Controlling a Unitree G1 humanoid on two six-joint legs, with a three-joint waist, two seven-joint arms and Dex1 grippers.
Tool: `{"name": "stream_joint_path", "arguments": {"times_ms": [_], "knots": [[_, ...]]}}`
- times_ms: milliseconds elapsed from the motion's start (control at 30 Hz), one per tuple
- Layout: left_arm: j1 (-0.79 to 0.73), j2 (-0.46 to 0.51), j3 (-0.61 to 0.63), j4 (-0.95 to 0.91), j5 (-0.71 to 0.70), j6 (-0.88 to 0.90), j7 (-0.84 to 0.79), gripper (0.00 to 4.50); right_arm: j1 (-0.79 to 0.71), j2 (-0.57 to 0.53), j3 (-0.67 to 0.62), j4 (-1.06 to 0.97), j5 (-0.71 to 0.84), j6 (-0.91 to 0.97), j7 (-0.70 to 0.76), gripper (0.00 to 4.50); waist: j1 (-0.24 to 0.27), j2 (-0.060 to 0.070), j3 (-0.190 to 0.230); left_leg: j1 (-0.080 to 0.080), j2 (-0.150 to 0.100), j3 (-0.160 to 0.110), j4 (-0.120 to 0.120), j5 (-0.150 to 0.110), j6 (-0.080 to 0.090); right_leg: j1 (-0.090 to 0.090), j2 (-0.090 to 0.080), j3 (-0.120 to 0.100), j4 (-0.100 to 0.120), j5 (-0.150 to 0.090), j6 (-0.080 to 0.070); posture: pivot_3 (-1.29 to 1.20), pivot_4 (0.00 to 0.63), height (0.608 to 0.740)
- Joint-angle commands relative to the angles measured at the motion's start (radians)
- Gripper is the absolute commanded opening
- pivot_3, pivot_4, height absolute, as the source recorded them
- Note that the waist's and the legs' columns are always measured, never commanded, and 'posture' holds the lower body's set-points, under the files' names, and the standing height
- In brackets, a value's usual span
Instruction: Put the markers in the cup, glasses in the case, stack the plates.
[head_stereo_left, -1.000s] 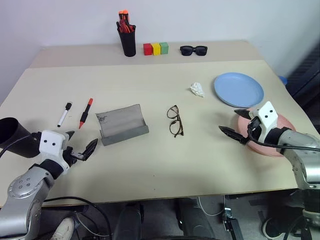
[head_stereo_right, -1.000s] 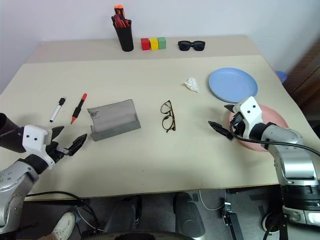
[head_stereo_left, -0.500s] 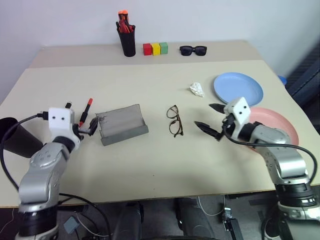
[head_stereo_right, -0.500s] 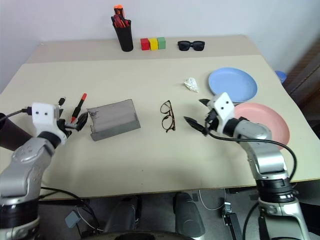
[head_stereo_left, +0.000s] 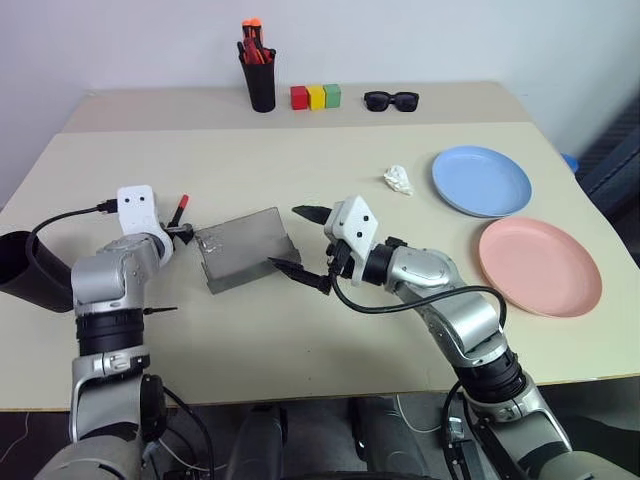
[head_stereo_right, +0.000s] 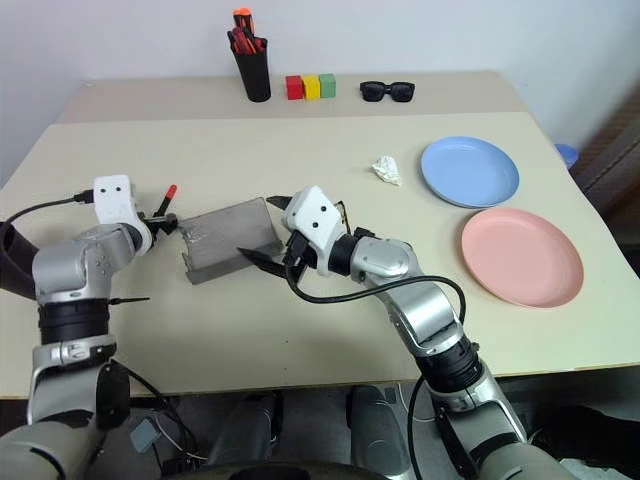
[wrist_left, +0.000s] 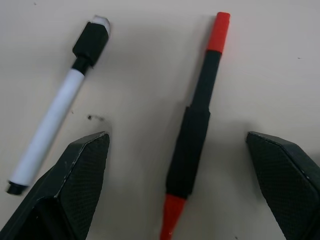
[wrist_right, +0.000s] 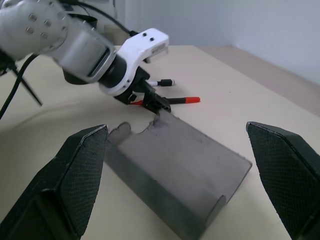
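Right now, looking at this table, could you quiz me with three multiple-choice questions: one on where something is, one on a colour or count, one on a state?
1. Where does the pink plate lie?
A. Stacked on the blue plate
B. Flat on the table, nearer the robot than the blue plate
C. Inside the grey case

2. How many small coloured blocks stand in the row at the far edge?
A. Three
B. Five
C. One

3. What is the left end effector doing?
A. Clamped shut on the white marker
B. Open, with the red marker lying between its fingers
C. Holding the sunglasses

Answers:
1 B: the two plates lie side by side, apart.
2 A: red, yellow and green.
3 B: the left wrist view shows both fingers spread wide, with the white marker off to one side.
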Motion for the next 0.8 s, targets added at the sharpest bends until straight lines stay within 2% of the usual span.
{"name": "stream_joint_path", "arguments": {"times_ms": [33, 133, 300, 367, 500, 600, 800], "knots": [[-0.039, 0.017, 0.031, 0.049, -0.009, 0.027, -0.020, 4.46, -0.003, 0.015, 0.002, -0.017, -0.008, -0.033, -0.001, 4.50, -0.002, 0.000, 0.000, 0.000, 0.000, 0.000, 0.000, 0.000, 0.000, 0.000, 0.000, 0.000, 0.000, 0.000, 0.000, 0.00, 0.150, 0.740], [-0.057, 0.020, 0.052, 0.072, -0.011, 0.020, -0.030, 3.62, 0.005, 0.019, 0.006, -0.008, -0.010, -0.046, 0.008, 4.50, -0.002, 0.000, 0.000, 0.000, 0.000, 0.000, 0.000, 0.000, 0.000, 0.000, 0.000, 0.000, 0.001, 0.000, 0.000, 0.00, 0.150, 0.740], [-0.052, 0.030, 0.055, 0.050, -0.007, -0.009, -0.045, 1.15, 0.002, 0.047, 0.014, 0.008, -0.018, -0.050, 0.001, 4.50, -0.002, 0.000, 0.000, 0.000, 0.000, 0.000, 0.000, 0.000, 0.000, 0.000, 0.000, 0.000, 0.001, 0.000, 0.000, 0.00, 0.150, 0.740], [-0.045, 0.025, 0.048, 0.010, -0.002, -0.076, -0.054, 0.07, -0.001, 0.054, 0.014, 0.016, -0.022, -0.054, 0.001, 4.50, -0.002, 0.000, 0.000, 0.000, 0.000, 0.000, 0.000, 0.000, 0.000, 0.000, 0.000, 0.000, 0.001, 0.000, 0.000, 0.00, 0.150, 0.740], [0.009, 0.034, 0.002, -0.140, 0.086, -0.433, -0.049, 0.03, -0.008, 0.064, 0.015, 0.030, -0.032, -0.067, 0.004, 4.50, -0.001, 0.000, 0.000, 0.000, 0.000, 0.000, -0.001, 0.001, -0.001, 0.000, 0.000, 0.000, 0.000, 0.000, 0.000, 0.00, 0.150, 0.740], [0.052, 0.039, 0.093, -0.288, 0.095, -0.629, -0.014, 0.03, -0.009, 0.063, 0.013, 0.032, -0.033, -0.072, 0.011, 4.50, 0.000, -0.001, 0.000, 0.000, 0.000, 0.000, -0.002, 0.002, -0.003, -0.001, -0.001, 0.000, 0.000, 0.000, 0.000, 0.00, 0.150, 0.740], [0.252, 0.067, 0.321, -0.520, 0.174, -0.671, 0.113, 0.03, -0.014, 0.065, 0.008, 0.049, -0.021, -0.081, 0.034, 4.50, -0.012, 0.000, 0.000, 0.002, 0.000, 0.001, -0.005, 0.002, -0.003, -0.001, -0.001, 0.001, 0.000, 0.000, -0.001, 0.00, 0.150, 0.740]]}}
